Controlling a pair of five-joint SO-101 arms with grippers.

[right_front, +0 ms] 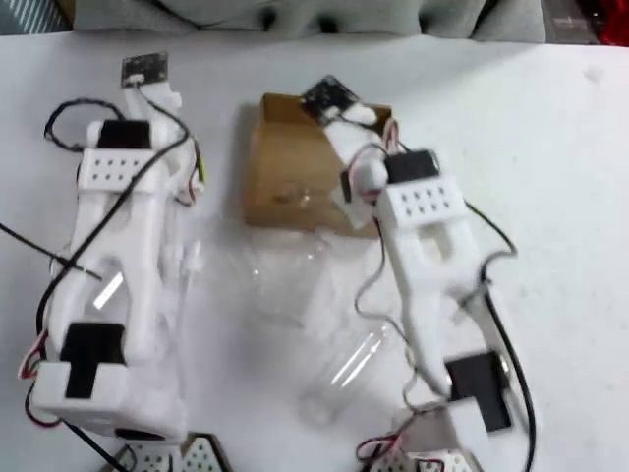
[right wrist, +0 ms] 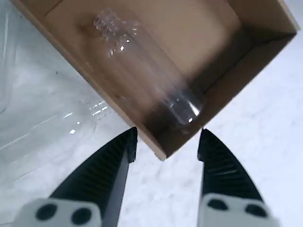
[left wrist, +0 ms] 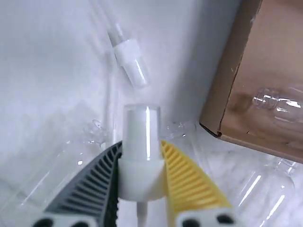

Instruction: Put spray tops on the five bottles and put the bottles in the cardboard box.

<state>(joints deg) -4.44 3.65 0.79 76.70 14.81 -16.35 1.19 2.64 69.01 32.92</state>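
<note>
Spray top [left wrist: 139, 161]: your left gripper [left wrist: 140, 146] has one clamped between its grey and yellow fingers, with the white cap pointing away from the wrist. A second spray top [left wrist: 130, 61] lies loose on the desk [right_front: 550, 147] just beyond it, near a corner of the cardboard box [right_front: 290, 172]. The box sits mid-desk toward the far edge, open side up. One clear bottle [right wrist: 142, 66] lies on its side inside the box, and you can see its bare threaded neck. Your right gripper [right wrist: 168, 135] hangs above the box's edge with its jaws spread wide and nothing between them. More clear bottles [right_front: 344, 369] lie on the desk between the box and the near edge, in the space between the two arms. They are hard to tell apart against the white surface; there are perhaps two or three.
</note>
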